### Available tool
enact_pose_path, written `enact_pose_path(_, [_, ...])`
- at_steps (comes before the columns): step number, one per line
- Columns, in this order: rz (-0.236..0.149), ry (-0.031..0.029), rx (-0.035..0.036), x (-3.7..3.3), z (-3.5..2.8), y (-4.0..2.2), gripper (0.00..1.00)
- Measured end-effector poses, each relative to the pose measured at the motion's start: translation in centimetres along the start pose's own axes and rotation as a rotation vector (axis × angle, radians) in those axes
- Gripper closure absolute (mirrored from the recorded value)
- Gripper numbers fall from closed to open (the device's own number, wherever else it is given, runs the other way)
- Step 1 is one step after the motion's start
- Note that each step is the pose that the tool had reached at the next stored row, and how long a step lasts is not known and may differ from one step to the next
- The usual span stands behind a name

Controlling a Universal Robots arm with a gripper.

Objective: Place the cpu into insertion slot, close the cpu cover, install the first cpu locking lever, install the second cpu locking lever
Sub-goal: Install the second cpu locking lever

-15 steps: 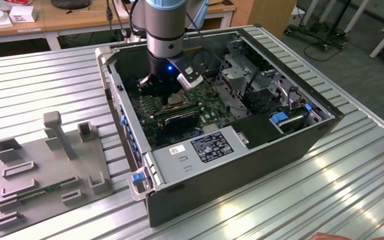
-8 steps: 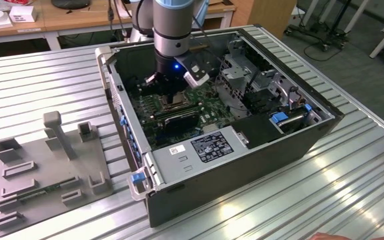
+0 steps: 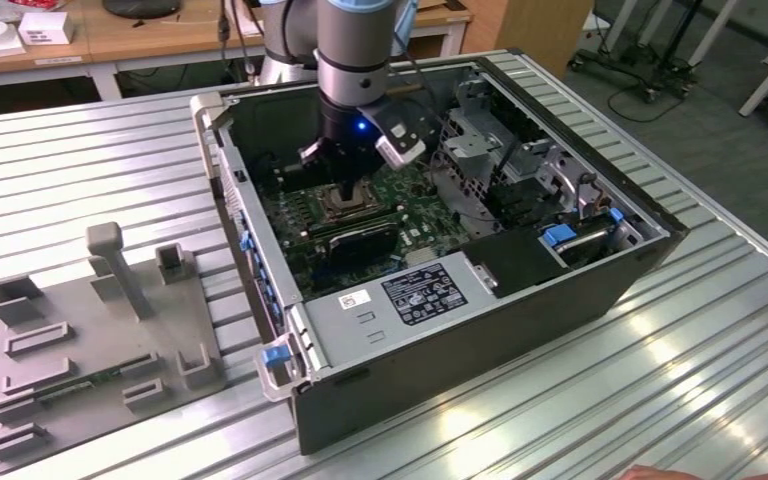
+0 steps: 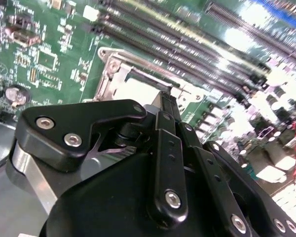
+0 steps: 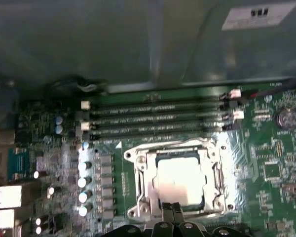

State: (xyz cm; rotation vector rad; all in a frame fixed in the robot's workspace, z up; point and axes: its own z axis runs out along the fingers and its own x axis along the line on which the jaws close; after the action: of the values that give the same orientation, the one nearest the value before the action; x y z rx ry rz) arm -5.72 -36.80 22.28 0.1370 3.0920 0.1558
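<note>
In the first wrist view the cpu lies flat as a pale silvery square in the middle of the socket on the green motherboard. The silvery cpu cover lies down around it as a frame, and the insertion slot beneath them is hidden. My gripper is shut with nothing visible between its black fingers, its tips at the socket's near edge. The exterior view shows the gripper pointing straight down onto the socket inside the open computer case. In the second wrist view, the cover sits just beyond the fingers.
Long black memory slots run beside the socket, and a row of capacitors stands on its other side. The case walls and a metal drive cage hem in the arm. A grey fixture rests on the slatted table at the exterior view's left.
</note>
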Motion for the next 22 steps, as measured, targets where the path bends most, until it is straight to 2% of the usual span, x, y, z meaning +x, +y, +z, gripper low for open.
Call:
enact_pose_path(2, [0.0, 0.0, -0.0001, -0.03, 0.04, 0.38, 0.89])
enact_pose_path(6, [0.0, 0.0, -0.0001, -0.72, 0.1, 0.64, 0.89])
enact_pose_path(17, [0.0, -0.0001, -0.0003, -0.74, -0.2, 0.87, 0.89])
enact_pose_path(22, [0.0, 0.0003, -0.0034, -0.72, -0.17, 1.08, 0.89])
